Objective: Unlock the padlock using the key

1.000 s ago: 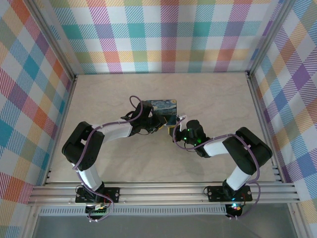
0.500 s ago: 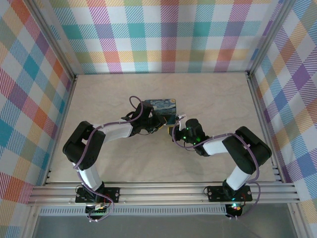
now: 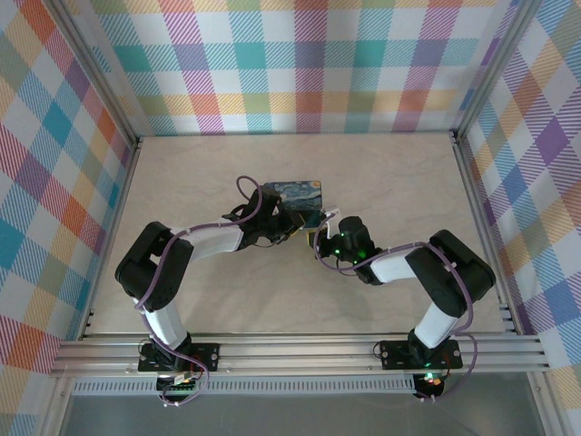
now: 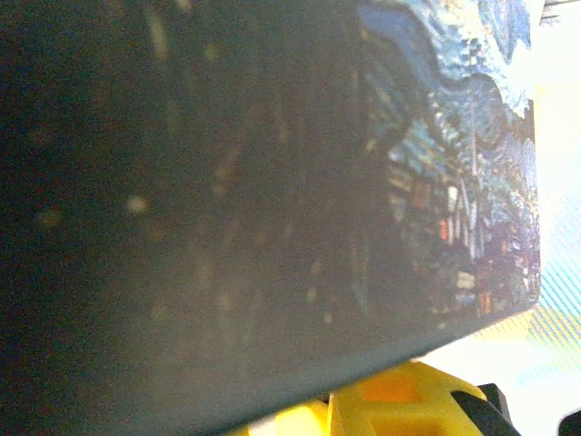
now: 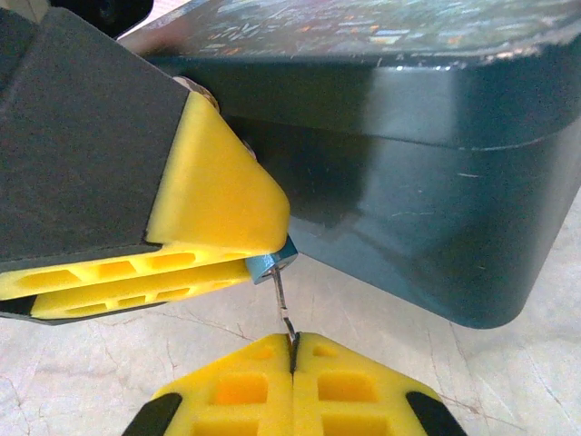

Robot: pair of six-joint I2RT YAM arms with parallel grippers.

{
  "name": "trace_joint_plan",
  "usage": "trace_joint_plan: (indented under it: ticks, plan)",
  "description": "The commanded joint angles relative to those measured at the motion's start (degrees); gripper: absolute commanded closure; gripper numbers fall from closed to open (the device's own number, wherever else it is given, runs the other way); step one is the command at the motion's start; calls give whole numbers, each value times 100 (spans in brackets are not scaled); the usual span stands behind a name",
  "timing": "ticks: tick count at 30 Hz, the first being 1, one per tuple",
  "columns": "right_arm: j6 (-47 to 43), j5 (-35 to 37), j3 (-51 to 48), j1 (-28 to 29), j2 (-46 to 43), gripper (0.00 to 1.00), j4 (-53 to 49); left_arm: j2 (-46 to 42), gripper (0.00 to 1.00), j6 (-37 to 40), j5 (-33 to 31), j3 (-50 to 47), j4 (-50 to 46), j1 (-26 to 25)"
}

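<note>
**Box** [image 3: 296, 193]: starry-night painting on the lid, dark teal sides. It is being used as the reference for every place below. It is being carried flat on the pale marbled table [image 3: 399, 173], with the lid down on the body. In the left wrist view the lid is being seen from very close, mostly dark and blurred, and a yellow fingertip [image 4: 390, 409] is being shown just past its lower edge.

**Padlock** [image 5: 275, 262]: blue body. It is being held just in front of the box's side wall, below the lid seam and near a rounded corner of the box. Only a small blue corner is being shown past the yellow pads, and the shackle is being hidden by them.

**Left pincer** [image 5: 243, 256]: black housing, yellow pads. It is being pressed against the box's side wall and is being closed narrowly on the padlock, which is being gripped at the pad tips.

**Key** [image 5: 282, 307]: thin dark metal shank. It is being held upright just in front of the box, directly under the padlock. Its upper tip is being touched to the underside of the blue body. How far it is being seated cannot be told.

**Right pincer** [image 5: 292, 343]: yellow pads. They are being pressed fully together in front of the box, with the key's lower end being pinched between them.
</note>
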Motion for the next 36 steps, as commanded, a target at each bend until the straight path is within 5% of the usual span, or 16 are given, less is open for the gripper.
trace_joint_plan:
  ticks: [1,23,36]
  plan:
    - [-100,-317,495,60,-83,100,1071,160,86,-51,732,-122,-74,-386]
    - [19,-243,282,54,96,100,1173,195,86,-427,710,-171,368,-427]
    - [-20,-17,-656,-155,-780,100,762,-262,88,-780,331,-309,356,-145]
